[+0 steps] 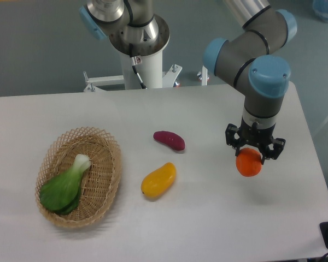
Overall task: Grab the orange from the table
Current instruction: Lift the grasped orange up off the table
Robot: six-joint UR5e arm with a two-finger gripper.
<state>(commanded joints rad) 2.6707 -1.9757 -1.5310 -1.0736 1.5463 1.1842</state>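
Note:
The orange [249,164], small, round and bright, hangs under my gripper [254,154], which is shut on it from above. The black fingers hug its top half over the right side of the white table [208,218]. The fruit looks lifted clear of the tabletop, though the gap beneath it is hard to judge from this angle.
A yellow-orange mango-shaped fruit [158,180] lies mid-table, with a dark purple sweet potato [169,140] just behind it. A wicker basket [106,180] holding a green bok choy [64,186] stands at the left. The arm's base [139,49] rises at the back edge.

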